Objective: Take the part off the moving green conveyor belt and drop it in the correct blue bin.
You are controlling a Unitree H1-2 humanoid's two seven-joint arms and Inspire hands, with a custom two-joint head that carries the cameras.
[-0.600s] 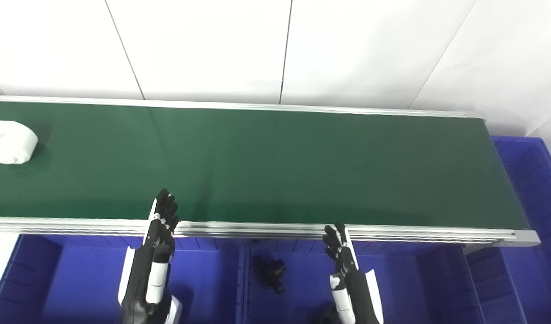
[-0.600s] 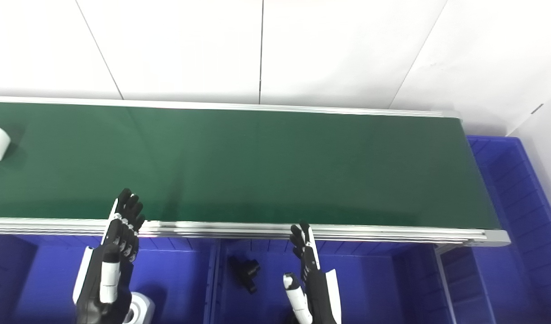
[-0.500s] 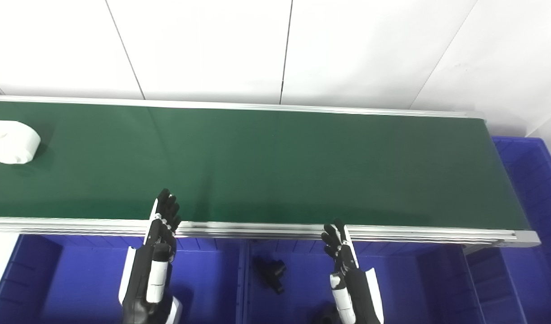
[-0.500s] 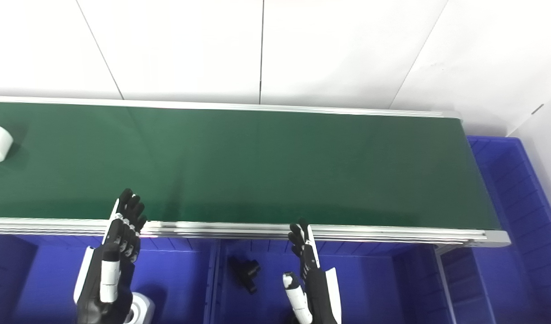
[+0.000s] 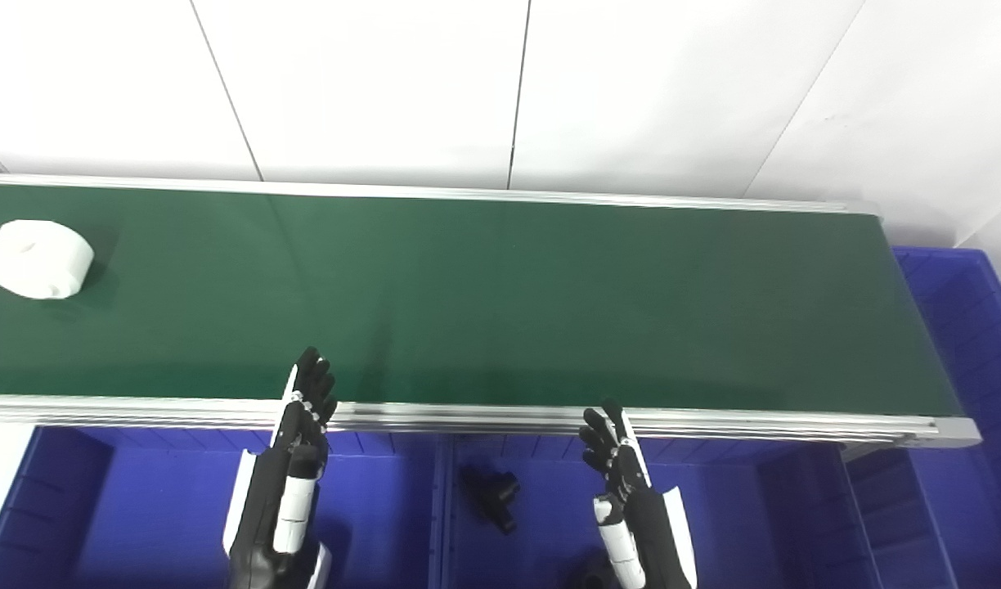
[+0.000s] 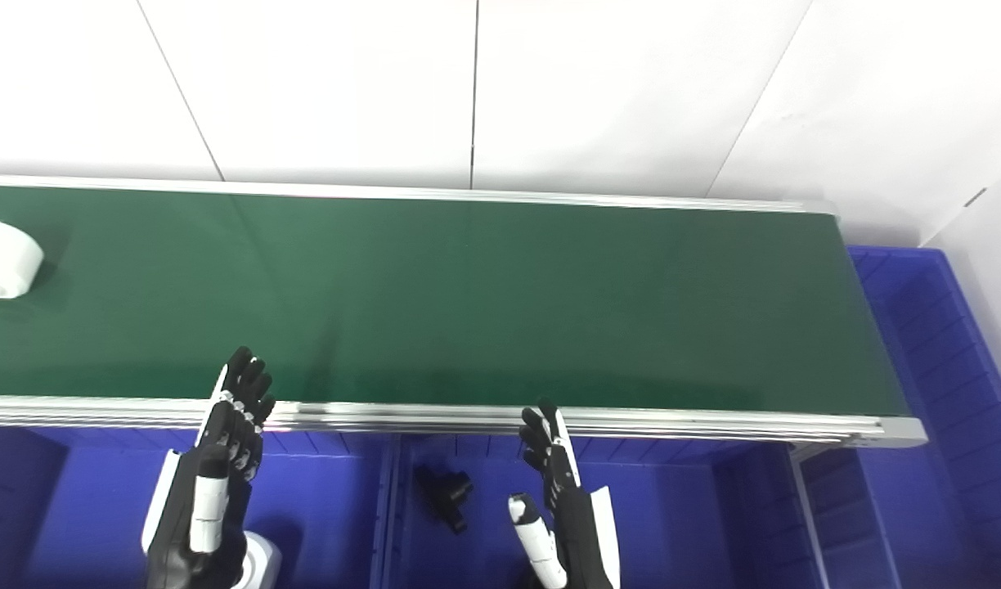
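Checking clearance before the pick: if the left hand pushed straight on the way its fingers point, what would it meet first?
Probably bare green belt: the left hand points up across it. The white part lies far left, off that line.

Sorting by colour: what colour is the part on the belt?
White; the part shows whole in the left eye view.

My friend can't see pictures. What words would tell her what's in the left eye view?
A white round part lies at the far left of a long green conveyor belt. Both the left hand and right hand are open and empty above blue bins; a black part lies in one.
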